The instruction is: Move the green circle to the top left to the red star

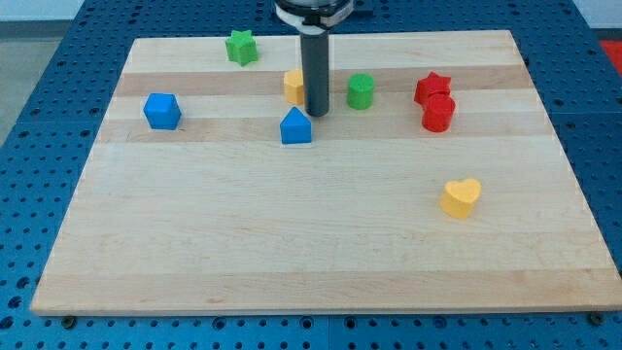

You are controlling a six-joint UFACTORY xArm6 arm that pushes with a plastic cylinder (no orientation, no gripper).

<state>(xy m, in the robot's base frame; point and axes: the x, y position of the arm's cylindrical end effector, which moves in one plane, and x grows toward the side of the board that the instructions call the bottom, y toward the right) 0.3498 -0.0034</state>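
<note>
The green circle [361, 90] stands on the wooden board [321, 233] in the upper middle. The red star [432, 88] lies to its right, apart from it, with a red round block [438, 113] touching it just below. My tip [317, 113] rests on the board left of the green circle, about a block's width away, and just above right of the blue house-shaped block [296, 126]. The rod hides part of a yellow block [293, 86] right behind it.
A green star [242, 47] sits near the board's top edge at the upper left. A blue cube [162, 110] lies at the left. A yellow heart [461, 197] lies at the lower right.
</note>
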